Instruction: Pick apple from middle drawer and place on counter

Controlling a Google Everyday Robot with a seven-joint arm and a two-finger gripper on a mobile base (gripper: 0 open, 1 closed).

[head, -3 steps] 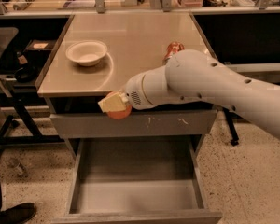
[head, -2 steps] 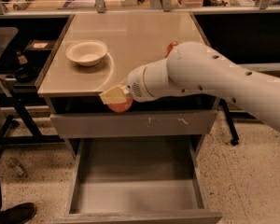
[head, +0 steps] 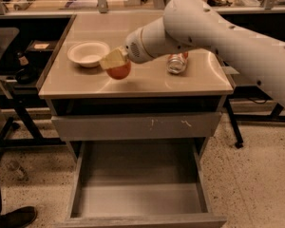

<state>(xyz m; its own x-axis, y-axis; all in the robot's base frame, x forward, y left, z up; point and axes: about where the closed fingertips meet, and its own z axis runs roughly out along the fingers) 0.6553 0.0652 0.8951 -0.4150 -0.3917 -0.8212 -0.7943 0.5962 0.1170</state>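
Observation:
My gripper is shut on the apple, a small red-orange fruit held just above the front left part of the beige counter. The pale fingers cover the apple's top. The white arm reaches in from the right across the counter. The middle drawer is pulled open below, a grey metal box with a bare floor.
A white bowl sits on the counter left of the gripper. A red-and-silver drink can lies behind the arm at right. A closed scratched drawer front sits under the counter. A dark shoe is at bottom left.
The arm has lifted the apple from in front of the counter's edge up and over the countertop, moving away from the drawer.

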